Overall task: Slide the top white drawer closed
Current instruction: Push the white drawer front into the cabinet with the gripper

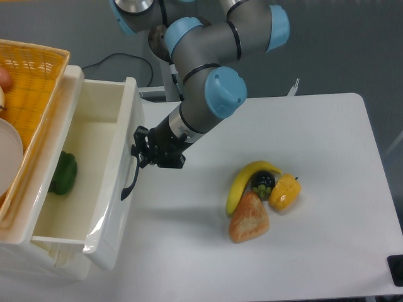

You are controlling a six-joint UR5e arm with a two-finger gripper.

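end effector (140, 153): pressed against the front of the top white drawer (94, 163), right at its dark curved handle (131, 181). Fingers look bunched against the front panel; can't tell if they are clenched or spread.
top white drawer: directly ahead of the end effector, pulled well out of the cabinet, front panel tilted in this view.
contents: green bell pepper (62, 173) inside, on the far side of the front panel from the end effector, partly under the edge of the white cabinet top.
behind end effector: banana (238, 184), yellow pepper (284, 192), bread (249, 218), dark grapes (262, 182) clustered on the tabletop (327, 157), well apart from it.
progress: partway by my read. Contact made, drawer interior largely exposed.
left: push until the front sits flush with the cabinet.
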